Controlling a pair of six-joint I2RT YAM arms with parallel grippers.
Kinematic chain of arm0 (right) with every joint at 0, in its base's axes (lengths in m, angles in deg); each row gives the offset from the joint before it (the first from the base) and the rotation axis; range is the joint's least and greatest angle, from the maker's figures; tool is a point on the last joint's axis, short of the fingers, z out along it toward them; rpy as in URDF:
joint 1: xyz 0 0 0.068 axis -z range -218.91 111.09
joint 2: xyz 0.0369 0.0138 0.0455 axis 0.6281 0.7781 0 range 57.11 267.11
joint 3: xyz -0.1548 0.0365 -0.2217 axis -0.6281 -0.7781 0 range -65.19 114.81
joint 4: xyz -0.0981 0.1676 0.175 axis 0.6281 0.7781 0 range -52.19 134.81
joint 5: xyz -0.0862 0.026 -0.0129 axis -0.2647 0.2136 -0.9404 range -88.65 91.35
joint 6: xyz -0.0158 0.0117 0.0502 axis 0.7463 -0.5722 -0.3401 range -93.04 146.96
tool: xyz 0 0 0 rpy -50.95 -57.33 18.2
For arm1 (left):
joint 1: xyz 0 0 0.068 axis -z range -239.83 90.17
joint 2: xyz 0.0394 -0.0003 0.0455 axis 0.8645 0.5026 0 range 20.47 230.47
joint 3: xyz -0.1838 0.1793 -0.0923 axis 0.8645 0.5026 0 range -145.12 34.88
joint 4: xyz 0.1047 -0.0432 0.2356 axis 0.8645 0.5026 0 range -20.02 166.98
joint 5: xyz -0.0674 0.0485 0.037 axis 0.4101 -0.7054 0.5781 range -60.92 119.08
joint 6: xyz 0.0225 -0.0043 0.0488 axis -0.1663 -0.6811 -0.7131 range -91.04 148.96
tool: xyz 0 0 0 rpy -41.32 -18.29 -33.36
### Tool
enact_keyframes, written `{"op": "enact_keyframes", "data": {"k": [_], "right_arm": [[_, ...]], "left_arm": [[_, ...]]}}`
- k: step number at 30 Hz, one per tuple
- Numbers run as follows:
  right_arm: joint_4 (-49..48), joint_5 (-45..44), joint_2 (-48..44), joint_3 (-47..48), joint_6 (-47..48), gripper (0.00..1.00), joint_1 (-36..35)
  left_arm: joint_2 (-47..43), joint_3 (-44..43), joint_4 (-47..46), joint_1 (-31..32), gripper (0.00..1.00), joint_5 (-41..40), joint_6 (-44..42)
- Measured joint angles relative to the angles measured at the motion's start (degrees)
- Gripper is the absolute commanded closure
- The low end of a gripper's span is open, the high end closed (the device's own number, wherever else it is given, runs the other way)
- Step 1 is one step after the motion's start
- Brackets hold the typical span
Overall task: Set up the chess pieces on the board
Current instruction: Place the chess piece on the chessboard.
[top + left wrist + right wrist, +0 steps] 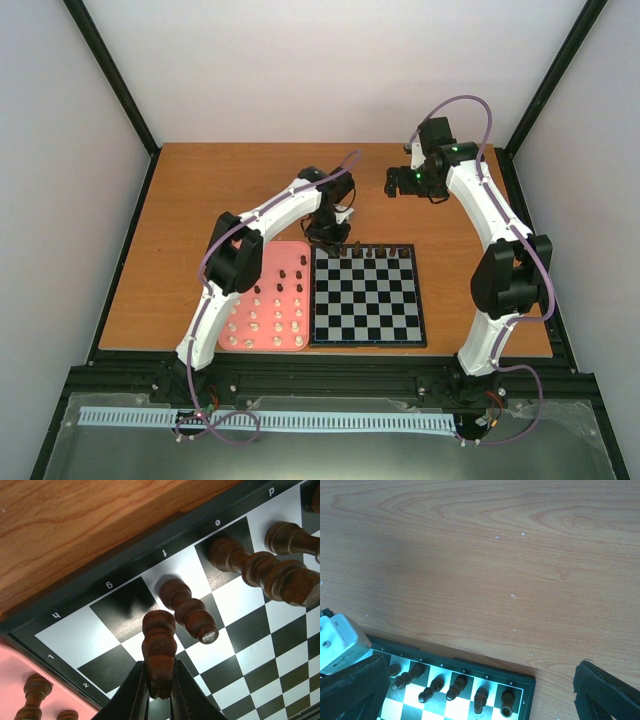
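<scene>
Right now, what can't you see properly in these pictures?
Top view: chess pieces on the pink tray are too small to tell their kinds.
Left wrist view: the held dark piece has its gripped end hidden inside the left gripper.
Right wrist view: the board is mostly cut off by the bottom edge.

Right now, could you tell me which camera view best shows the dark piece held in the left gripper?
The left wrist view: the dark piece appears close up, clamped in the left gripper over the board. In the top external view it is lost beneath that gripper; the right wrist view shows only standing back-row pieces.
</scene>
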Motion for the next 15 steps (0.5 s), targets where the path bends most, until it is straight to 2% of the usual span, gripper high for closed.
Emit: {"op": "enact_keyframes", "data": {"k": [15], "right_arm": [[0.0, 0.2, 0.0, 0.0, 0.0, 0.00, 0.0]], "left_arm": [[0.2, 1.2, 0.2, 0.0, 0.91, -3.2, -0.5]]}}
